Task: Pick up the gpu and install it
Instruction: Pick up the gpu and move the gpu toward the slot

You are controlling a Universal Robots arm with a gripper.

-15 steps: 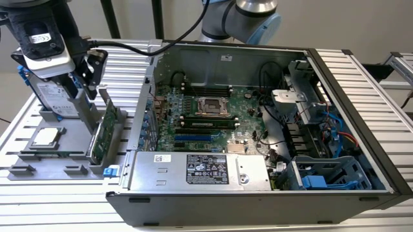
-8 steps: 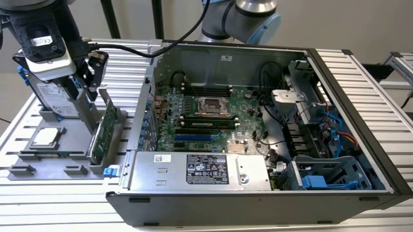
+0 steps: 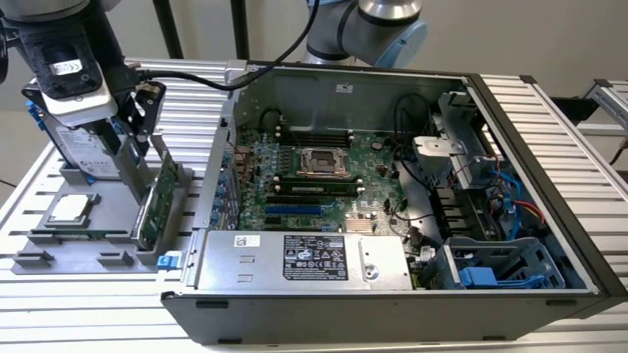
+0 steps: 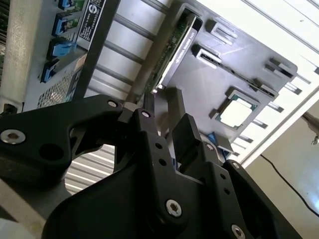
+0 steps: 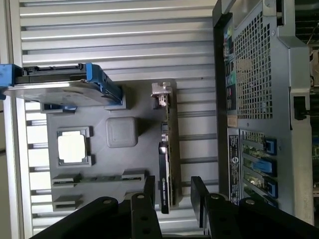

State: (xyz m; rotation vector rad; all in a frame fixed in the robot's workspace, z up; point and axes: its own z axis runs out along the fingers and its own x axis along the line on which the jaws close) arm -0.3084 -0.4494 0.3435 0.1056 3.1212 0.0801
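Observation:
The gpu (image 3: 160, 193) stands on its long edge in a slot of the grey holder tray (image 3: 108, 224), on the exterior view's left, beside the open computer case (image 3: 373, 312). In the first wrist view the gpu (image 5: 168, 159) shows edge-on, with its silver bracket (image 5: 160, 92) at the end away from the gripper. My gripper (image 3: 145, 136) hangs over the card. It stands open (image 5: 173, 191), one finger on each side of the card's near end and not touching it. The second wrist view shows the fingers (image 4: 175, 107) just short of the gpu's green edge (image 4: 172, 50).
A silver hard drive with blue rails (image 5: 60, 84) and a square processor chip (image 5: 71, 148) sit on the same tray. The case's rear wall (image 5: 254, 74) stands close beside the card. Inside the case lie the motherboard (image 3: 314, 173) with a blue slot (image 3: 294, 209) and the power supply (image 3: 304, 259).

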